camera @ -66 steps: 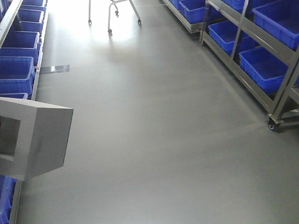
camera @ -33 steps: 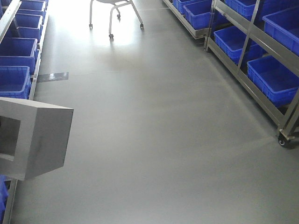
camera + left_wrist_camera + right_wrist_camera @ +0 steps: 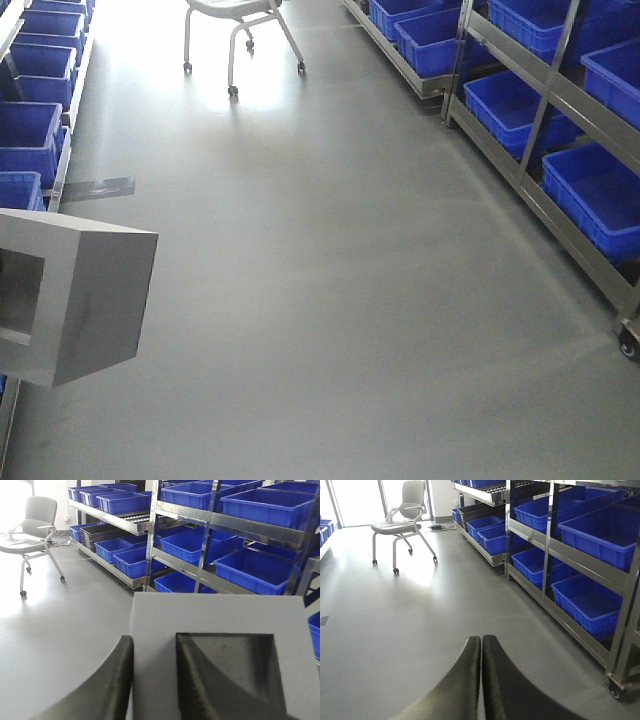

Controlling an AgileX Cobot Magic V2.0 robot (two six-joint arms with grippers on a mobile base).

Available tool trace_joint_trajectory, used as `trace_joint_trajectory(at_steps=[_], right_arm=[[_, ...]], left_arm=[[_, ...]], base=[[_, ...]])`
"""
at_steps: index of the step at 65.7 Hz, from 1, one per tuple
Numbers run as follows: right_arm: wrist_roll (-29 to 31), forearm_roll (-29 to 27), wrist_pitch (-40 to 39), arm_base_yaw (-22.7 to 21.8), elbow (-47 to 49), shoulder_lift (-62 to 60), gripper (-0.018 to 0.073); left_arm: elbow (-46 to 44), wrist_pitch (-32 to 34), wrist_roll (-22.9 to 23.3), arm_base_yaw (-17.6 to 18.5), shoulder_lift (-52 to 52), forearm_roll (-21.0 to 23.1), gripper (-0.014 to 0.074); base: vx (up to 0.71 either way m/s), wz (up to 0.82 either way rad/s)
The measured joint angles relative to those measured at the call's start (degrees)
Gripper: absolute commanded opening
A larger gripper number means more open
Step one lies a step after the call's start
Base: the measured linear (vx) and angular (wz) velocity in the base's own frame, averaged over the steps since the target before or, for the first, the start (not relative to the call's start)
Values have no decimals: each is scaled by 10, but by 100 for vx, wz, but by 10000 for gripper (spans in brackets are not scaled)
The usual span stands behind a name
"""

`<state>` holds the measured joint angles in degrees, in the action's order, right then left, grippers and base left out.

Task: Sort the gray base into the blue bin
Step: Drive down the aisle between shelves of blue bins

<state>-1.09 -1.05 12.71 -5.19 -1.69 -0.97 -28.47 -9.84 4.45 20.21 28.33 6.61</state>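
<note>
You're likely mid-carry: left end effector (image 3: 155,641) clamps the base (image 3: 215,615) wall; right end effector (image 3: 481,647) closed, empty. Next, reach a bin (image 3: 595,195), then release.

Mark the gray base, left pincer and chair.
gray base (image 3: 220,612), left wrist view, flat face above the recess.
left pincer (image 3: 153,639), left wrist view, between the fingertips straddling the base wall.
chair (image 3: 395,526), right wrist view, seat.
</note>
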Motion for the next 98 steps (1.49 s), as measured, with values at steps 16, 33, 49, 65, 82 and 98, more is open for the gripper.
trace_joint_trajectory(at_steps=[16,33,49,65,82,98], right_arm=[[0,0,0,0,0,0,-5],[0,0,0,0,0,0,-5],[0,0,0,0,0,0,-5],[0,0,0,0,0,0,-5],[0,0,0,0,0,0,-5],[0,0,0,0,0,0,-5]], left_arm=[[0,0,0,0,0,0,-6],[0,0,0,0,0,0,-6],[0,0,0,0,0,0,-6],[0,0,0,0,0,0,-6],[0,0,0,0,0,0,-6],[0,0,0,0,0,0,-6]], base=[[42,5],[43,8],[44,7],[45,5],[47,10],[46,11]])
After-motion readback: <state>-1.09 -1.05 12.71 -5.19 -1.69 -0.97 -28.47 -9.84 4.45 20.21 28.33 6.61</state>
